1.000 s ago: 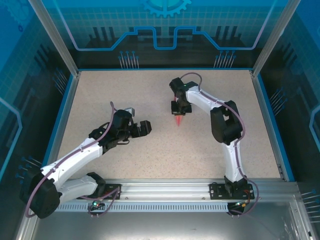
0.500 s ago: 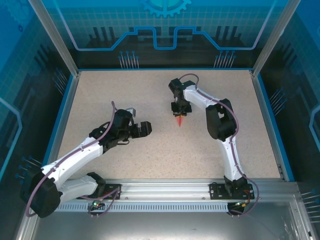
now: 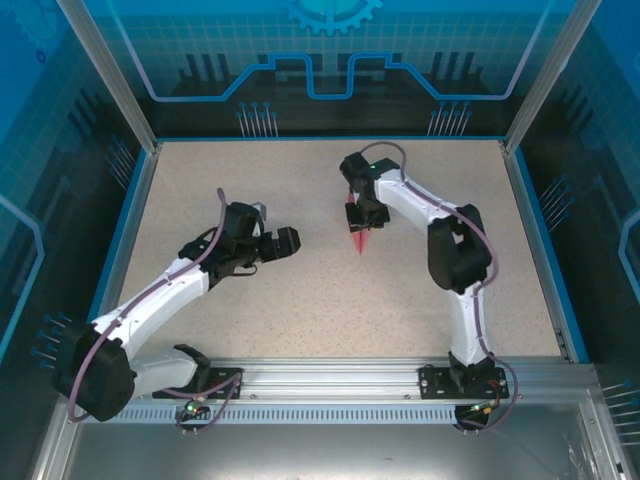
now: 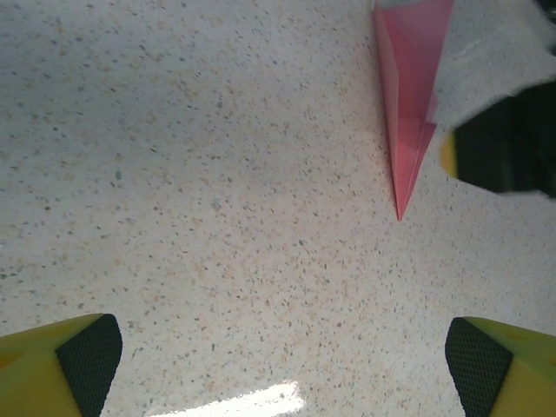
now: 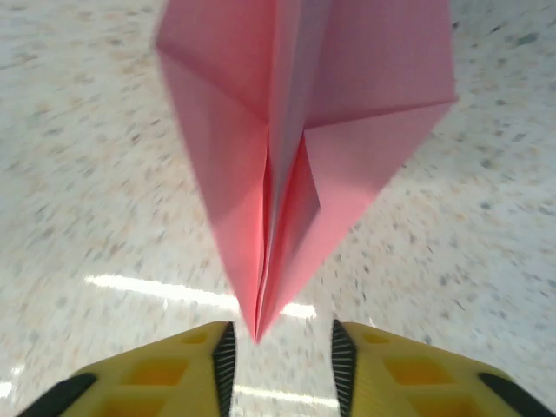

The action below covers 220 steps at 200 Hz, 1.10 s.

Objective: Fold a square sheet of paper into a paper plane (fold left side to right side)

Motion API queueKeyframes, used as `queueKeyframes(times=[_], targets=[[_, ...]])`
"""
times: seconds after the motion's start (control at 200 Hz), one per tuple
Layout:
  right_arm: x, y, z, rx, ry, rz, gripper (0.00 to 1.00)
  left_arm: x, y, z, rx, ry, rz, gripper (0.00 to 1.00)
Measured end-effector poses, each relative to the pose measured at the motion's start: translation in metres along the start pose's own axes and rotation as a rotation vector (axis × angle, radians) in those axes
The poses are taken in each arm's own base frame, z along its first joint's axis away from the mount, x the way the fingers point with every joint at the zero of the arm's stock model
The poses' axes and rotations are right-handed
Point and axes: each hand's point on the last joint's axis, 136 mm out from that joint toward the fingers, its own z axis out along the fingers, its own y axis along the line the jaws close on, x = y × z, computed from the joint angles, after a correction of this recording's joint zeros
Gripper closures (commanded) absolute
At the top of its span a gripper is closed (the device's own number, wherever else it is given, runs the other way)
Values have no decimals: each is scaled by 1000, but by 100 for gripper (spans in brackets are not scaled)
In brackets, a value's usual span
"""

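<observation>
The square sheet of paper now lies as a slim pink-red paper plane (image 3: 359, 240) on the speckled table, its tip pointing toward the near edge. My right gripper (image 3: 360, 216) sits over its wide end. In the right wrist view the plane (image 5: 295, 156) shows a central crease, and its point lies between the parted yellow fingers (image 5: 200, 360) of the right gripper (image 5: 280, 347), touching neither pad. My left gripper (image 3: 290, 243) hovers open to the plane's left, with bare table between its fingers (image 4: 82, 356). The left wrist view shows the plane (image 4: 407, 104) at upper right.
A blue raised rim (image 3: 128, 230) borders the table (image 3: 330, 300), with dark and blue printed walls around it. The right arm's dark wrist (image 4: 504, 148) stands beside the plane in the left wrist view. The rail (image 3: 330, 375) carrying both bases runs along the near edge.
The right gripper's jaws have parted and let go of the plane's point. The right arm's elbow shifted slightly. The left gripper has edged a little farther from its base.
</observation>
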Motion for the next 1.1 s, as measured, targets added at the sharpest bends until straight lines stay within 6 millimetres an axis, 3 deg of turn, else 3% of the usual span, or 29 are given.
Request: queueKeyframes(times=[0.12,0.215,0.32,0.375,0.5,0.665,0.785,0.935,1.1], targets=[[17,-9,-46,-14,-81,-24,50,-14,15,-2,-15,-22,-53,1],[32,-27,-81,-15,-174,-24,40,-29,33,-8,-48,-68,-98,1],[43,-61,-110,-3,-310,15,27,-49,54,-24,-113,-174,-119,1],[48,-85,-122,14,-385,61,15,-57,66,-34,-154,-246,-103,1],[59,-132,-134,63,-533,159,3,-67,88,-50,-244,-394,-30,1],[68,-169,-123,123,-674,221,1,-66,115,-55,-368,-487,90,1],[80,-187,-90,183,-740,225,1,-63,136,-54,-452,-514,151,1],[102,-221,-39,253,-705,292,1,-59,155,-43,-509,-521,208,1],[97,-232,-19,258,-754,301,1,-53,168,-22,-528,-500,272,1]])
